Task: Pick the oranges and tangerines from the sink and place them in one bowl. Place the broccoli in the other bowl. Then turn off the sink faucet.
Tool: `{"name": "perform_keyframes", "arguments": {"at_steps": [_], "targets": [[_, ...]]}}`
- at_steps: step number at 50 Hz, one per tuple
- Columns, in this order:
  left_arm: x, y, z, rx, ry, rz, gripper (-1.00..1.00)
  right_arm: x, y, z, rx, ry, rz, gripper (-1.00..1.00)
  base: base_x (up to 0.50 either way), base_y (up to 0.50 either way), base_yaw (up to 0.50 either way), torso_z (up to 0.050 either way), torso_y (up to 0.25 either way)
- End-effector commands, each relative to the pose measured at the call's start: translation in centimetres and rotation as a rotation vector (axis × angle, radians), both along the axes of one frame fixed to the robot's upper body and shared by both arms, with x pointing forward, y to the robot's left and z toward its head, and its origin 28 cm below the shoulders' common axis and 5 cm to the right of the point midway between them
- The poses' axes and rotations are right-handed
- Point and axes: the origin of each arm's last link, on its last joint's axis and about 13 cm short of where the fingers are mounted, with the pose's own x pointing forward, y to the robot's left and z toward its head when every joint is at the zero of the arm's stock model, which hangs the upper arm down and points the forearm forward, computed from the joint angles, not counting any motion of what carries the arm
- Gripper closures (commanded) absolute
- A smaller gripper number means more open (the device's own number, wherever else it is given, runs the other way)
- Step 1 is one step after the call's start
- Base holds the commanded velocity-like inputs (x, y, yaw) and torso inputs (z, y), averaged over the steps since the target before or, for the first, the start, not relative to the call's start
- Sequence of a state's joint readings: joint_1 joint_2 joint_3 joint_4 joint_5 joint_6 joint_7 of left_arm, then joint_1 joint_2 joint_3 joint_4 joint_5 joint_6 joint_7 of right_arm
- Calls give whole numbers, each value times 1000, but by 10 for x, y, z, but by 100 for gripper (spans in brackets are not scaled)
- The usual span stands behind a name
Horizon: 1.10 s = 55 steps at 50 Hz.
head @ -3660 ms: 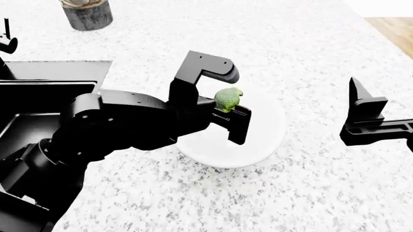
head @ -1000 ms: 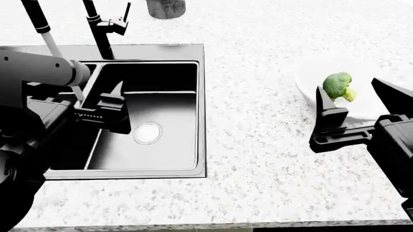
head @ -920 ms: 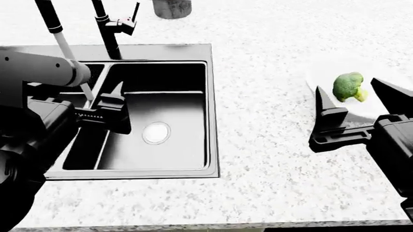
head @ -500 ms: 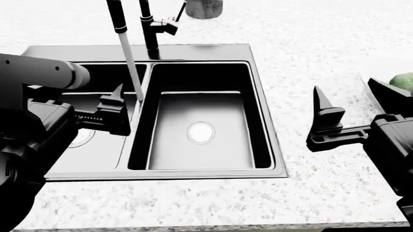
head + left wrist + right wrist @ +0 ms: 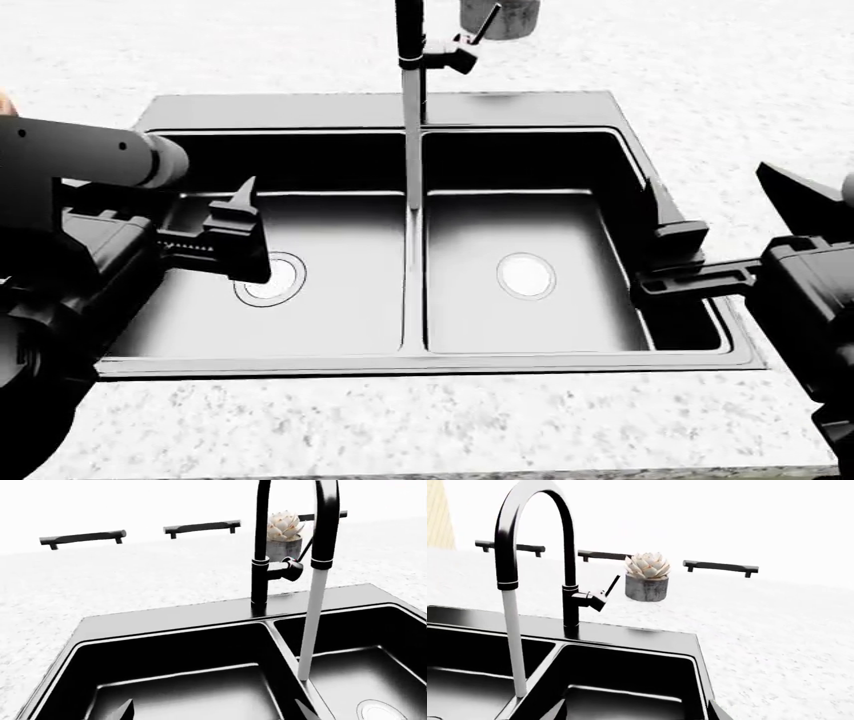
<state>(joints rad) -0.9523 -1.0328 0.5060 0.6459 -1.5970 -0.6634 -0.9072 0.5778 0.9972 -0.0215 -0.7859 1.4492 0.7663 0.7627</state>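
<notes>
The black double-basin sink (image 5: 434,112) fills the middle of the head view, and both basins hold only their silver drains (image 5: 274,278). The tall black faucet (image 5: 410,45) stands behind the divider with its side lever (image 5: 461,55). Water (image 5: 310,625) runs from the spout onto the divider. My left gripper (image 5: 251,232) hangs open over the left basin, empty. My right gripper (image 5: 734,225) is open at the sink's right rim, empty. In the wrist views, the faucet (image 5: 568,555) rises beyond my right gripper (image 5: 635,714) and beyond my left gripper (image 5: 213,715). Oranges, tangerines, broccoli and both bowls are out of view.
A potted succulent (image 5: 498,15) stands on the counter behind the faucet. Speckled white counter (image 5: 400,430) surrounds the sink. Black handles (image 5: 720,566) line the white wall at the back. A tiny orange sliver (image 5: 4,102) at the left edge is too small to identify.
The view has swung left: the sink slid from left to centre, and the white bowl with the broccoli left at the right. Earlier my left gripper held the broccoli; it is now empty.
</notes>
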Motion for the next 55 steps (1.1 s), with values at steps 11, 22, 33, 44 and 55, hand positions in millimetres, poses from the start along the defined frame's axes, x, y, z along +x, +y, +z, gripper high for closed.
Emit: {"name": "perform_keyframes", "arguments": {"at_steps": [11, 22, 33, 44, 55], "targets": [[1, -3, -4, -3, 15, -2, -100, -2, -1, 0, 25, -13, -22, -100, 5, 13, 0, 0, 0], [3, -2, -3, -12, 11, 3, -100, 0, -1, 2, 45, -23, -26, -100, 0, 0, 0, 0, 0], [4, -1, -3, -14, 10, 5, -100, 1, -1, 0, 31, -11, -36, -100, 398, -8, 0, 0, 0], [4, 0, -4, -14, 9, 4, -100, 1, 1, 0, 17, -9, -31, -100, 501, 40, 0, 0, 0], [6, 1, -4, -17, 9, 10, -100, 4, 1, -1, 35, 0, -45, -100, 198, 97, 0, 0, 1]]}}
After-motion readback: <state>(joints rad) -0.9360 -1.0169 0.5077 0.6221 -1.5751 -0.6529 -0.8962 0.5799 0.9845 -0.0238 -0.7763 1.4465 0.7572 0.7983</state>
